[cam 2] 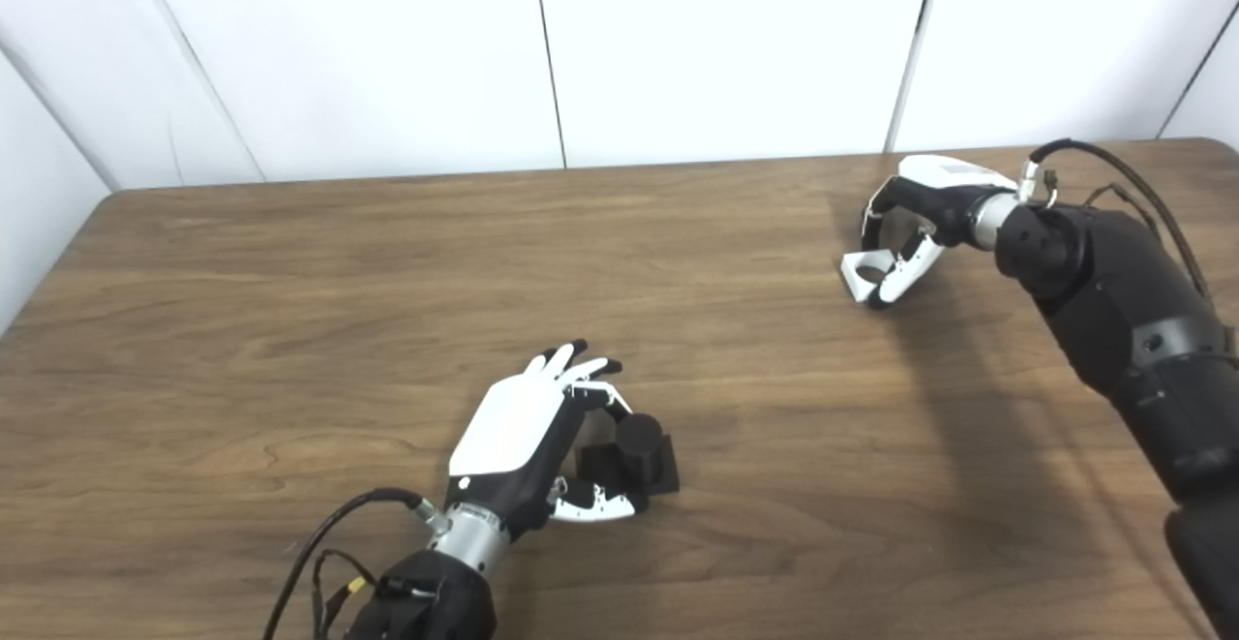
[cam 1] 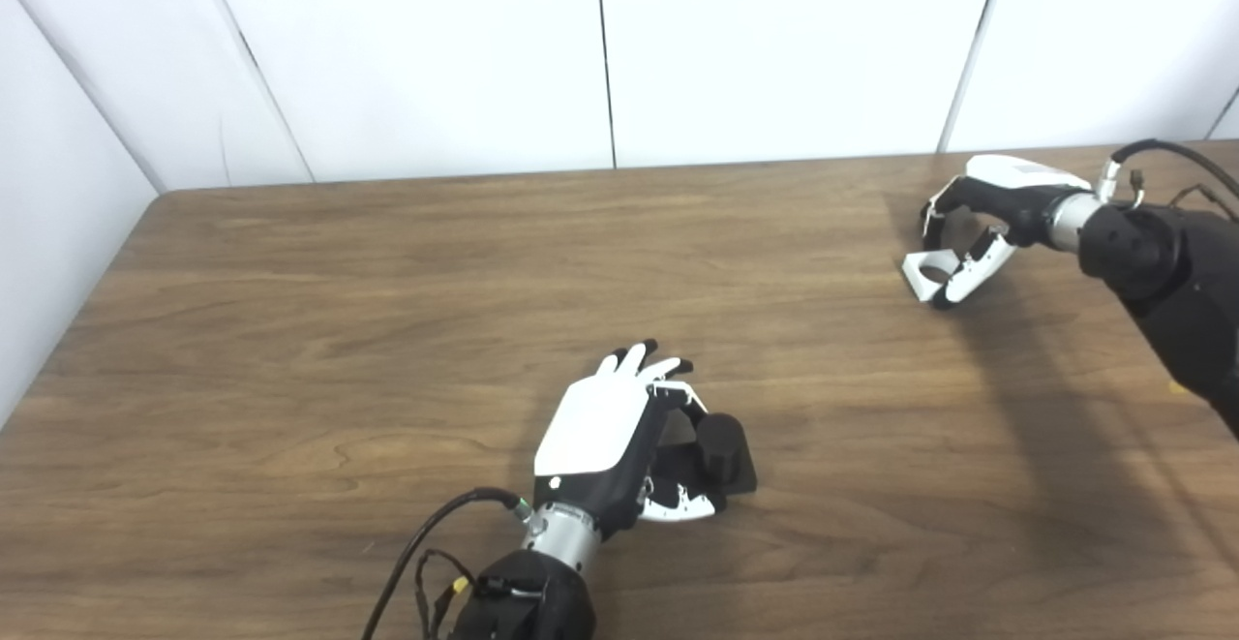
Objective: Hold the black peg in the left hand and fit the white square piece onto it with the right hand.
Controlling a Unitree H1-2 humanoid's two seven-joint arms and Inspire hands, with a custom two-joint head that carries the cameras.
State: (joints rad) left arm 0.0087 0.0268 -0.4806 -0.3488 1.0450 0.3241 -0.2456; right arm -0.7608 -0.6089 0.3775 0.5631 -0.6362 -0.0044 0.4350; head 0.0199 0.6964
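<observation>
White wall panels are seen behind a wooden counter, near whose front edge the black peg is loosely cupped by the half-open left hand, while the white square piece is pinched by the right hand near the far right corner, so fitting is judged still undone.

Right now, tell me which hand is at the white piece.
The right hand, at the table's far right, curled over the white square piece. The left hand is beside the black peg.
</observation>
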